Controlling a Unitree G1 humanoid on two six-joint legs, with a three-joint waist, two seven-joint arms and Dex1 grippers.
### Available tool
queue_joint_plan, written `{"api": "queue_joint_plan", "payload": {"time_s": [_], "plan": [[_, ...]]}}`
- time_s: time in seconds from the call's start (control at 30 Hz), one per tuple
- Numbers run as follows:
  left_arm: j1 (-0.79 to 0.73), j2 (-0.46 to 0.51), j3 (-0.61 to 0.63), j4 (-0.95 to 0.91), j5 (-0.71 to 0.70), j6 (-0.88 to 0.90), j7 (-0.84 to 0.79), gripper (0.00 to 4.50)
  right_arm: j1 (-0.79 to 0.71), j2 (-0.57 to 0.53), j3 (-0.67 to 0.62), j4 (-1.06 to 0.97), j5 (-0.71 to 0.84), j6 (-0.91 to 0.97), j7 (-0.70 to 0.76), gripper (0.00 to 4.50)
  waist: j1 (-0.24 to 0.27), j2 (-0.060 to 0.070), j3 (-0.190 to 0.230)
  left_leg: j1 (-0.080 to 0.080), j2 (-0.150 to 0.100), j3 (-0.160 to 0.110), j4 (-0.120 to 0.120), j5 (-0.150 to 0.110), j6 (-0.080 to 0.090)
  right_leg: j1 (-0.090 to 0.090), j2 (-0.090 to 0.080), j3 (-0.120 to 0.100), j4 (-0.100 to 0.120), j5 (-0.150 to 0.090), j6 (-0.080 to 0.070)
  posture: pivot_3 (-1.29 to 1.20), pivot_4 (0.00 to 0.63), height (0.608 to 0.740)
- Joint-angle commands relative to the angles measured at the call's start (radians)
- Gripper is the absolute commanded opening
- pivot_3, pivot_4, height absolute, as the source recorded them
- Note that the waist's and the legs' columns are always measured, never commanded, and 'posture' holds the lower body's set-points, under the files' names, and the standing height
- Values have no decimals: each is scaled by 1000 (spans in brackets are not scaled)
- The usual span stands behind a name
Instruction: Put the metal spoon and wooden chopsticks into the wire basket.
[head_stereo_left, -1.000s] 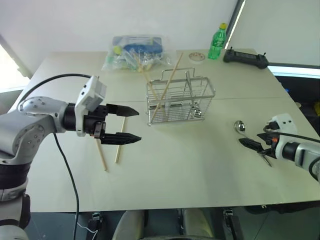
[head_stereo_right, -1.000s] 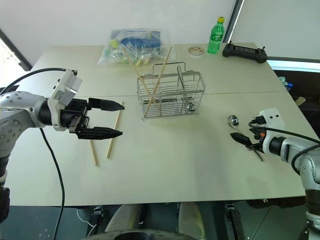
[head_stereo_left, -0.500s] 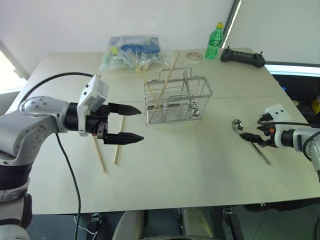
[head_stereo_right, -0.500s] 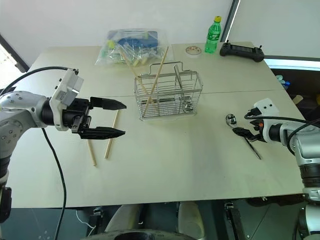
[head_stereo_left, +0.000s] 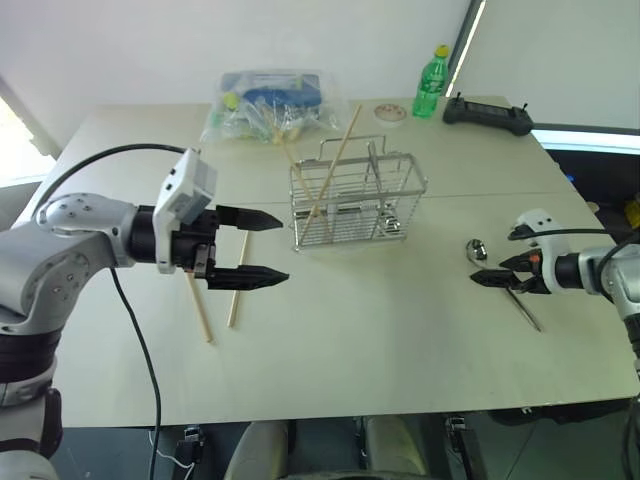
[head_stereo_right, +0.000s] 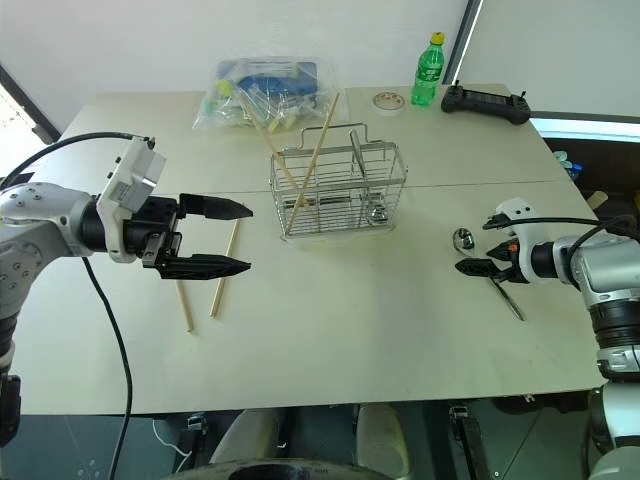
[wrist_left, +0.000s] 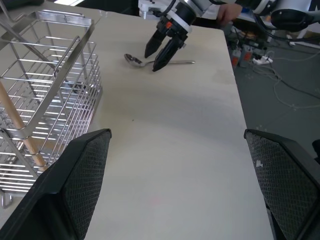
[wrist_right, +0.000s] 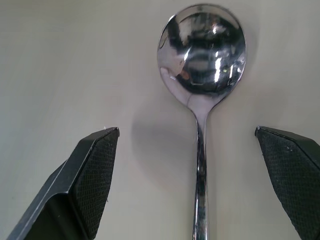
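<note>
A spoon (wrist_right: 201, 55) is framed between the spread fingers of the right gripper (head_stereo_right: 478, 268), which is poised low over the handle near the bowl; nothing is grasped. The spoon lies flat on the table (head_stereo_left: 400, 330), bowl up, well to the right of the basket (head_stereo_left: 357, 200). Two chopsticks (head_stereo_left: 330, 172) are seen leaning crossed inside the basket, their tops standing above its rim. Two more chopsticks (head_stereo_left: 237, 285) lie on the table to the basket's left, below the left gripper (head_stereo_left: 262, 247), which is held above the table with fingers released and empty.

The spoon grasp is judged the step in hand, and several risks are noted. The thin handle lies flush on the surface, so the fingertips could be closed onto the table or over the handle without catching it. A polished handle could be squeezed sideways and skidded towards the near edge. If it is pinched close to the bowl, the spoon could be tipped by its long handle and dropped during the carry. At the basket, the leaning chopsticks could be knocked out by the arriving spoon or arm, and the light wire frame could be shoved along the table.
</note>
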Motion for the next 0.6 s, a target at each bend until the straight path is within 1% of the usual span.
{"api": "queue_joint_plan", "payload": {"time_s": [0.03, 0.07, 0.1, 0.13, 0.2, 0.3, 0.33, 0.5, 0.6], "plan": [[-15, 17, 26, -28, -16, -4, -14, 4500, 18, -12, 10, -19, -12, 5, 21, 3930, 0, 0, 0, 0, 0, 0, 0, 0, 0, 0, 0, 0, 0, 0, 0, 0, 150, 726], [-16, 18, 24, -28, -14, -6, -17, 4500, 21, -11, 7, -21, -13, 2, 22, 3641, 0, 0, 0, 0, 0, 0, 0, 0, 0, 0, 0, 0, 0, 0, 0, 0, 150, 726], [-17, 18, 22, -26, -11, -8, -20, 4500, 22, -9, 6, -22, -15, -1, 23, 3202, -1, 0, 0, 0, 0, 0, 0, 0, 0, 0, 0, 0, 0, 0, 0, 0, 150, 726], [-19, 18, 20, -25, -8, -10, -22, 4500, 22, -8, 5, -22, -17, -1, 23, 2634, -1, 0, 0, 0, 0, 0, 0, 0, 0, 0, 0, 0, 0, 0, 0, 0, 150, 726], [-22, 16, 19, -22, -6, -13, -25, 4500, 21, -5, 2, -19, -21, -4, 24, 1798, -1, 0, 0, 0, 0, 0, 0, 0, 0, 0, 0, 0, 0, 0, 0, 0, 150, 726], [-29, 11, 16, -15, -2, -17, -26, 4500, 21, 0, -5, -12, -27, -15, 19, 378, -1, 0, 0, 1, 0, 0, 0, 0, 0, 0, 0, 0, 1, 0, 0, 0, 150, 726], [-30, 10, 16, -15, -1, -18, -26, 4500, 25, 0, -7, -11, -28, -18, 18, 36, -1, 0, 0, 1, 0, 0, 0, 0, 0, 0, 0, 0, 1, 0, 0, 0, 150, 726], [-33, 2, 12, -12, 4, -29, -25, 4500, 31, 1, -4, 3, -48, -47, 7, 36, -2, 0, 0, 1, 0, 0, 0, 0, 0, 0, 0, 0, 1, 0, 0, 0, 150, 726], [-39, -2, 12, -7, 7, -35, -21, 4500, 35, 3, -24, -11, -48, -76, 2, 36, -2, 0, 0, 1, 0, 0, 1, 0, 0, 1, 0, 0, 1, 0, 0, 0, 150, 726]]}}
